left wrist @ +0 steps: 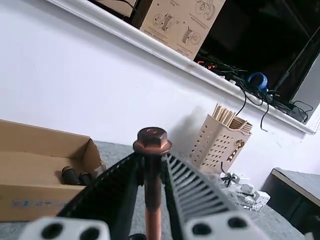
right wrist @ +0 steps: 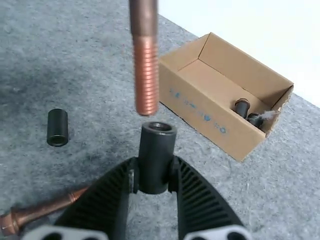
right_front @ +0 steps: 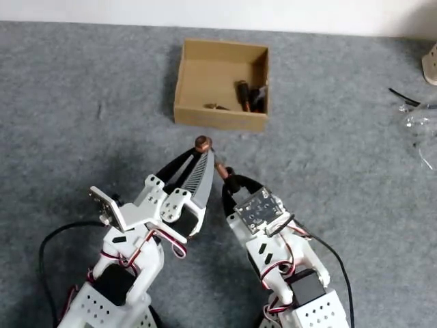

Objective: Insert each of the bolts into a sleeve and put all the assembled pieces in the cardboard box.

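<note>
Alignment looks to be the step in hand. On the left, the left gripper (left wrist: 152,165) has its fingers (left wrist: 192,187) closed tight on the shank of a copper-coloured bolt (left wrist: 152,142). The hex head is up, just clear of the fingertips, and the shank hangs roughly upright. To its right, the right gripper (right wrist: 154,172) has its fingers (right wrist: 200,200) pinched around the lower part of a dark sleeve (right wrist: 157,142), bore facing up. In the right wrist view the bolt's threaded tip hangs just above the sleeve's mouth, apart from it and a little to one side of the bore (how far off in depth I cannot tell).

To do this well, I judge, the tip should first be centred over the bore. Any tilt should then be corrected so shank and sleeve share one axis, and only then should the bolt come down, slowly. A tip landing on the rim could push the sleeve askew in its grip or make the bolt slide in the fingers. Neither grip should loosen until the shank is well inside.

Beyond both grippers, the cardboard box (right_front: 218,117) sits on the grey tabletop (right_front: 82,102), with assembled pieces (right_front: 244,96) in its right-hand corner. A spare sleeve (right wrist: 57,127) and a second bolt (right wrist: 40,212) rest on the tabletop near the right gripper, so more pairing remains.
</note>
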### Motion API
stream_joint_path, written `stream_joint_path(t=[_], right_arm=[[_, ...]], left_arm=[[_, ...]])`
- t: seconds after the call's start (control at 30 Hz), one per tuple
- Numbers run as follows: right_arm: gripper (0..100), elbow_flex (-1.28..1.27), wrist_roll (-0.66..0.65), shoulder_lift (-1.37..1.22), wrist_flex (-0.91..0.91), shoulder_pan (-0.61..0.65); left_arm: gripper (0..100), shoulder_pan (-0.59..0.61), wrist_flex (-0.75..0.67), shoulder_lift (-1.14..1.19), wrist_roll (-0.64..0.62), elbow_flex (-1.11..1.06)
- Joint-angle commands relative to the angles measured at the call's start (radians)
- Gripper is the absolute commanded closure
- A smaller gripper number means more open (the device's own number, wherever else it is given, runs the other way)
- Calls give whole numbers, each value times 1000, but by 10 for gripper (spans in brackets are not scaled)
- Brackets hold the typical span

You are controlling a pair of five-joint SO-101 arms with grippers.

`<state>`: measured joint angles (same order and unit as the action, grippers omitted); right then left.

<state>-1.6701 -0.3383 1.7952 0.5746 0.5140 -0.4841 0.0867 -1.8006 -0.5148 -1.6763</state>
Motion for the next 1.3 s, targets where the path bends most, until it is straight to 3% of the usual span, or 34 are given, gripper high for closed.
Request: stream_joint_path(t=[0.0, 0.33, 1.27], right_arm=[[993, -96, -14, 5, -36, 10], [993, -93, -12, 5, -35, 62], [993, 81, -6, 7, 39, 59]], left_arm=[[995, 5, 15, -5, -3, -19], [995, 7, 21, -5, 2, -19], [995, 15, 34, -12, 5, -19]])
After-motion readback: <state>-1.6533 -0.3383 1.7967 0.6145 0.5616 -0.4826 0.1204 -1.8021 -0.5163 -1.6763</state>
